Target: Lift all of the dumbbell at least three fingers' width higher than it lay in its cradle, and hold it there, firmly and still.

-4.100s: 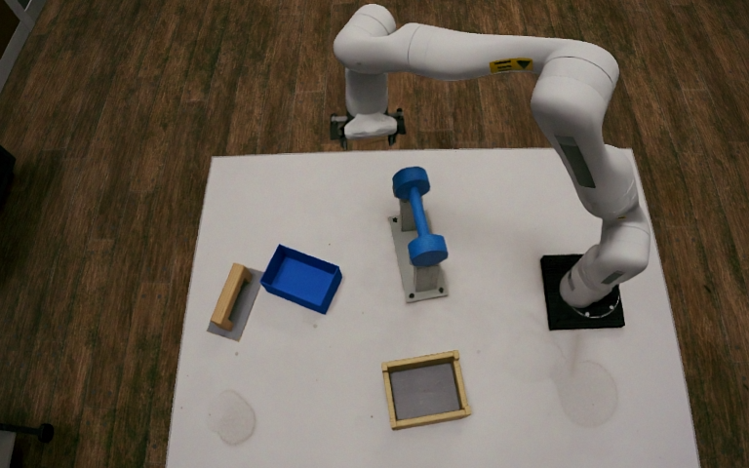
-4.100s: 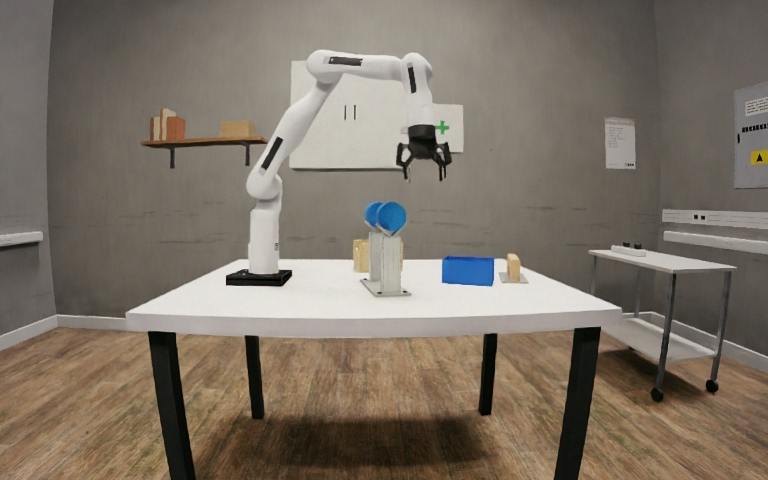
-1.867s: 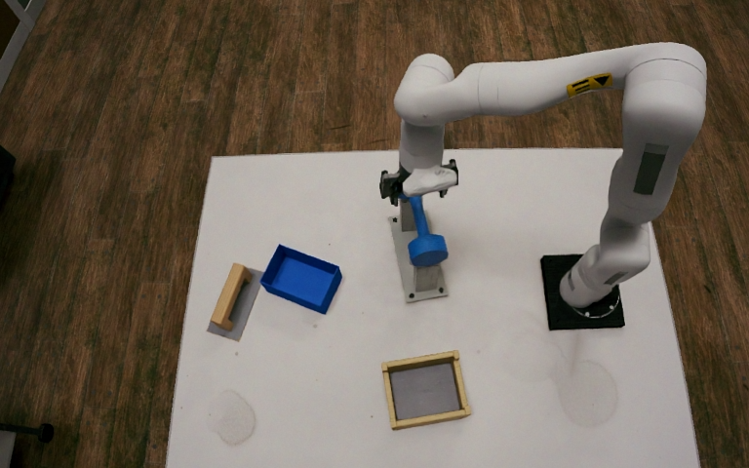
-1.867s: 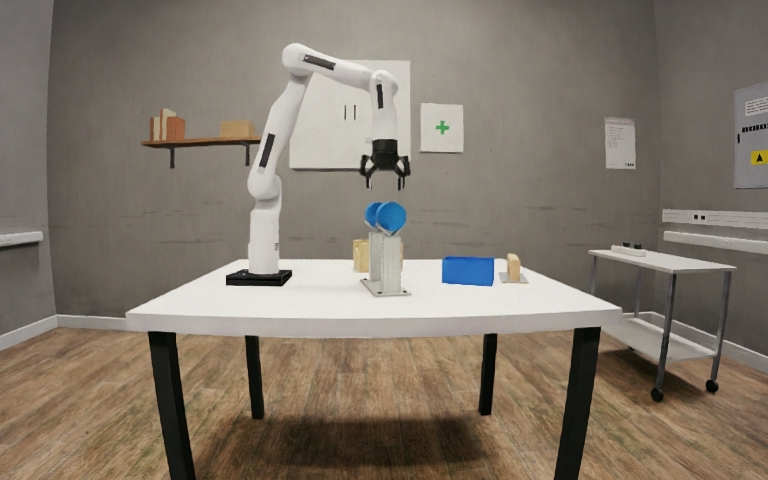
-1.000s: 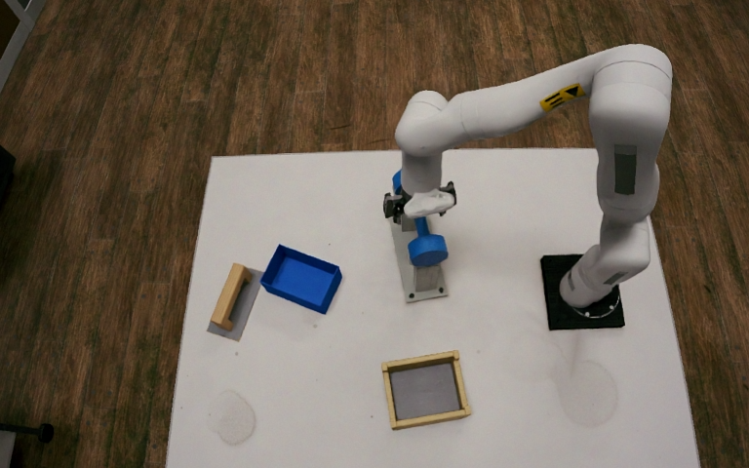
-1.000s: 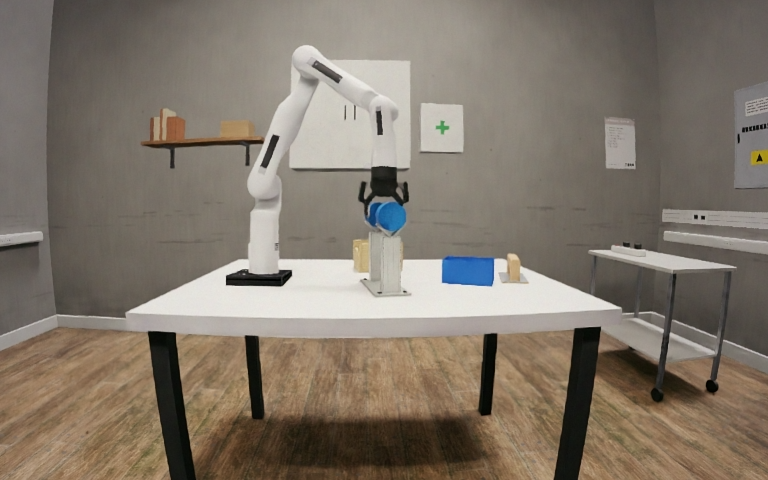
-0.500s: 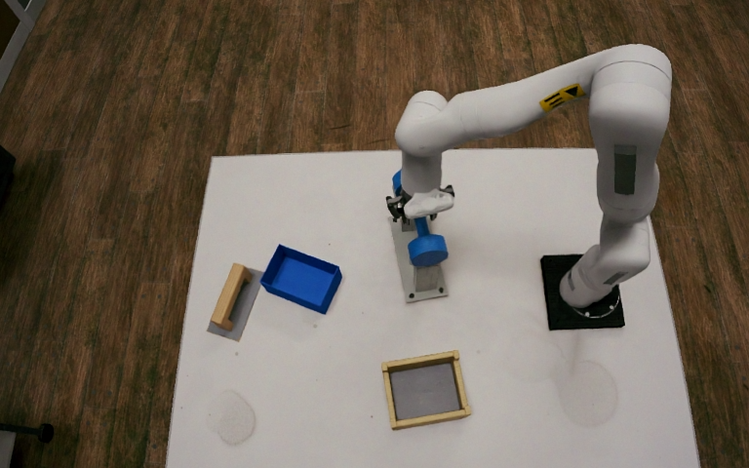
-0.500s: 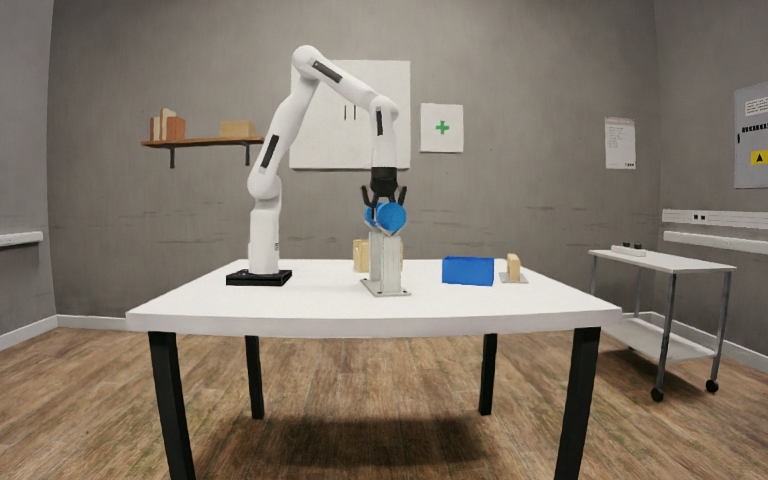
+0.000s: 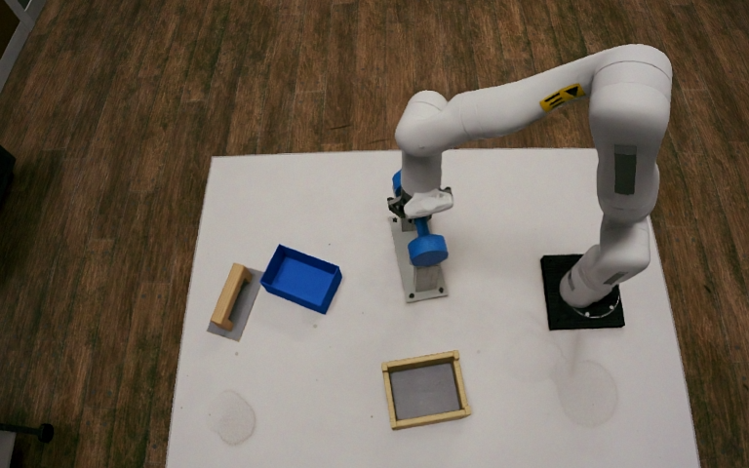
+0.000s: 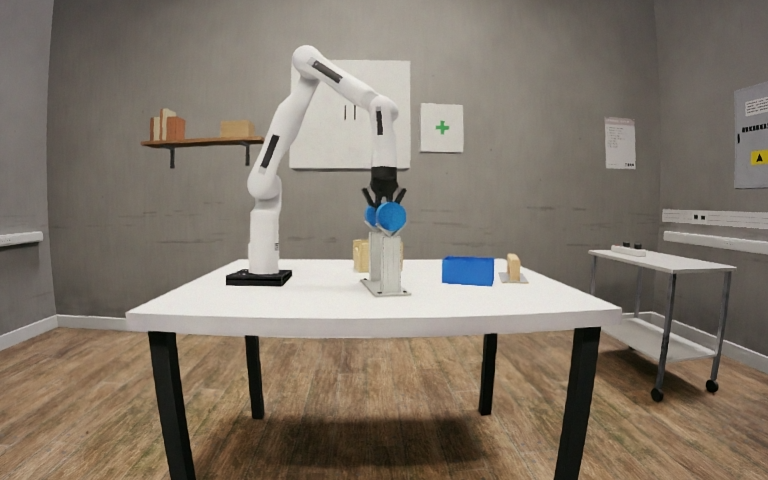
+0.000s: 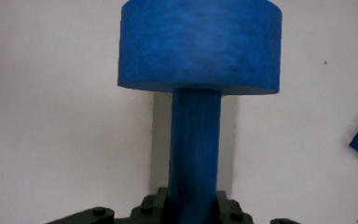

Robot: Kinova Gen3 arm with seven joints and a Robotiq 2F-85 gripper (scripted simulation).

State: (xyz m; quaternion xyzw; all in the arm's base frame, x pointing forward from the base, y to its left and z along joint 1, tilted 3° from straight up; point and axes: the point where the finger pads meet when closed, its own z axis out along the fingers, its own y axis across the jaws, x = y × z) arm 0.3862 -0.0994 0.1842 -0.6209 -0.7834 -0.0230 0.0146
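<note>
The blue dumbbell (image 9: 426, 243) rests on its grey cradle stand (image 9: 419, 270) in the middle of the white table. It also shows in the side view (image 10: 386, 216), sitting on top of the stand (image 10: 385, 261). My gripper (image 9: 411, 212) reaches straight down and is shut on the dumbbell's bar near its middle. In the wrist view the bar (image 11: 194, 154) runs up from between my fingers to one round end weight (image 11: 199, 46). The other end weight (image 9: 396, 181) is mostly hidden behind my wrist.
A blue open bin (image 9: 301, 277) and a wooden handle on a grey plate (image 9: 231, 295) lie to the left of the stand. A wood-framed tray (image 9: 425, 389) lies near the front. My arm's black base (image 9: 584, 292) stands at the right.
</note>
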